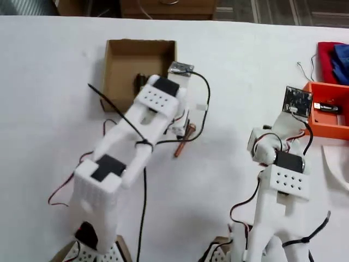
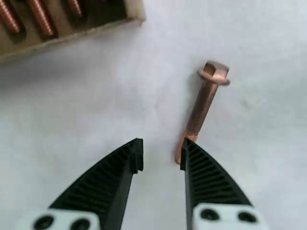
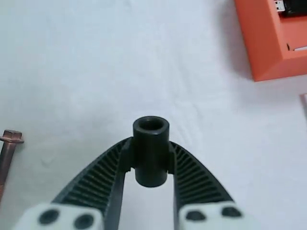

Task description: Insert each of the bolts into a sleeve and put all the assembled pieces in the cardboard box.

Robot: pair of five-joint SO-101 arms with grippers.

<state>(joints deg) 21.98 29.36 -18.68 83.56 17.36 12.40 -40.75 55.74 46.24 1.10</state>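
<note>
White bench [image 1: 245, 82], nothing fancy. Sitting on it: an open cardboard box [image 1: 112, 65] at the far side, left of centre. A copper flanged bolt [image 1: 184, 140] lies flat just near-right of the box, not touching it, head toward the far side. An orange tray [image 1: 327, 130] sits at the right edge, with something red [image 1: 326, 54] just beyond it, can't tell what.

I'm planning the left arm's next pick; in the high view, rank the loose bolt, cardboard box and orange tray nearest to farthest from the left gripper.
1. Loose bolt, lying right by the left gripper.
2. Cardboard box, a little farther, toward the far edge.
3. Orange tray, far off across the table.
</note>
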